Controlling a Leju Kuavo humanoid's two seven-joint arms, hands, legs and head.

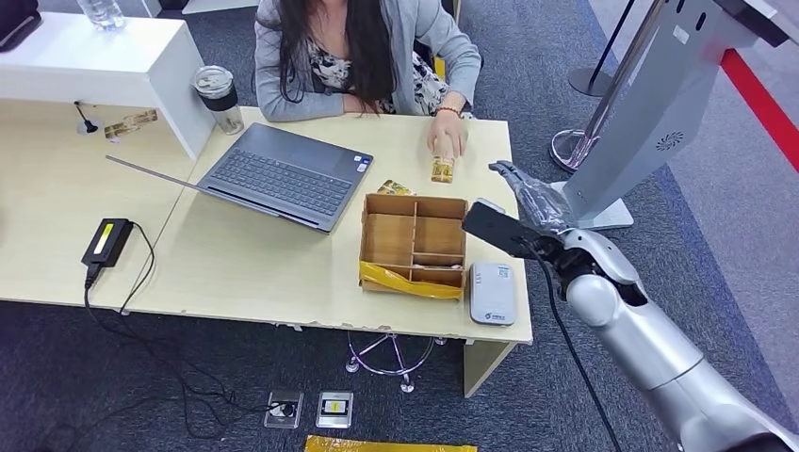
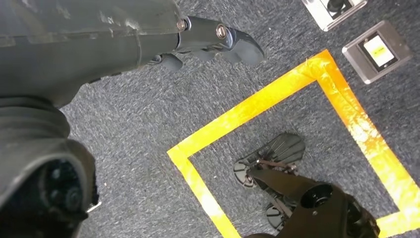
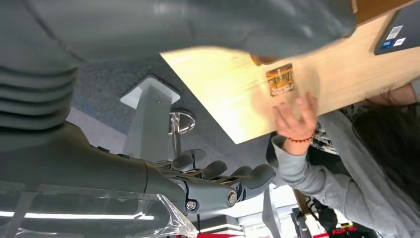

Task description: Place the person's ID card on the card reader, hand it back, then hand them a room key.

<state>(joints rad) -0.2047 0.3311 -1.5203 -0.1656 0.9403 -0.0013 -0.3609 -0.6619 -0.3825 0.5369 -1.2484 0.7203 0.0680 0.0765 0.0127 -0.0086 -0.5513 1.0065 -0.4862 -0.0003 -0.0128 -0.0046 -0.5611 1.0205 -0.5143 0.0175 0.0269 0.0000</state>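
The ID card (image 1: 442, 169) lies flat on the table (image 1: 236, 264), in the upper middle of the head view, with the person's hand (image 1: 447, 135) resting on its far end. The right hand (image 1: 528, 193) hovers to the right of it, beside the table edge, holding nothing, its fingers (image 3: 237, 178) stretched and slightly apart. I judge the step is to take the card. To do it well, the hand should go toward the card's near end, low and slow, and pinch only after the person lets go. The card reader (image 1: 493, 293) waits at the lower right corner of the table, beside the wooden box (image 1: 415, 247). The left hand (image 2: 218, 42) hangs over the floor, its fingers loosely curled and holding nothing.
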